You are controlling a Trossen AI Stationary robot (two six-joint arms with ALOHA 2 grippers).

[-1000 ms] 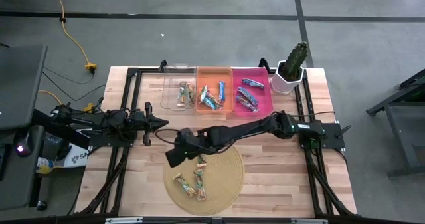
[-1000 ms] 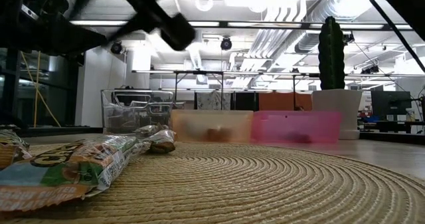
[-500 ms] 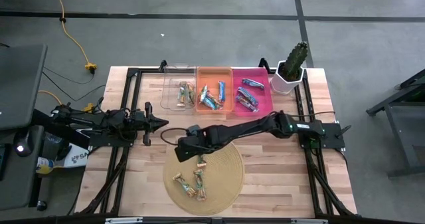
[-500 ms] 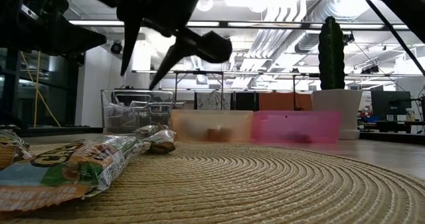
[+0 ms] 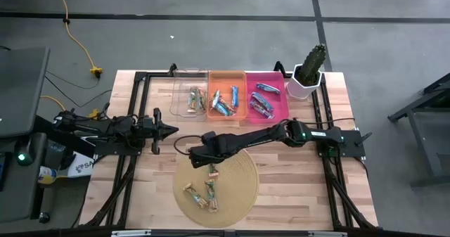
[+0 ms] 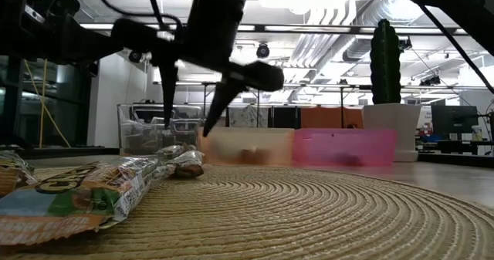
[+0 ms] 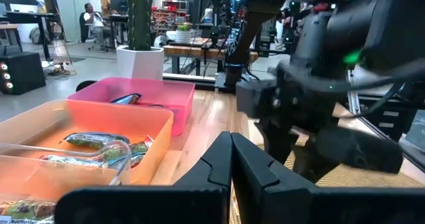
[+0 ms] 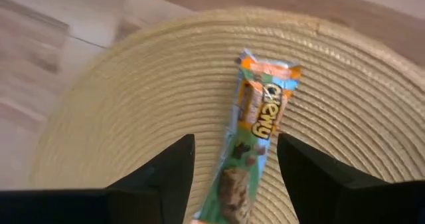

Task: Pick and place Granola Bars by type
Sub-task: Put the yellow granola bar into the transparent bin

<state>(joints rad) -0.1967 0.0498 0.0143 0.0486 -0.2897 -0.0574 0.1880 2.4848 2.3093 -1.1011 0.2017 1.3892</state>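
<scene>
My right gripper (image 5: 200, 159) hangs open over the far-left part of the round woven mat (image 5: 235, 195), fingers pointing down. In the right wrist view (image 8: 232, 187) its fingers stand on either side of an orange-green "Chewy" bar (image 8: 257, 141) lying flat on the mat, without touching it. The low view shows the gripper (image 6: 187, 127) above that bar (image 6: 181, 160). Two more tan bars (image 5: 204, 195) lie on the mat's near-left part. My left gripper (image 5: 167, 130) waits shut over the table's left side, also seen in its wrist view (image 7: 232, 161).
At the table's far edge stand three bins with sorted bars: clear (image 5: 190, 96), orange (image 5: 227, 96) and pink (image 5: 267, 96). A potted cactus (image 5: 307, 75) stands at the far right corner. Black frame rails run along both table sides.
My right gripper has moved slightly toward the table's right and far edges and tipped over until its fingers point down. It has come down toward the single bar on the mat's far part. The bars have not moved.
</scene>
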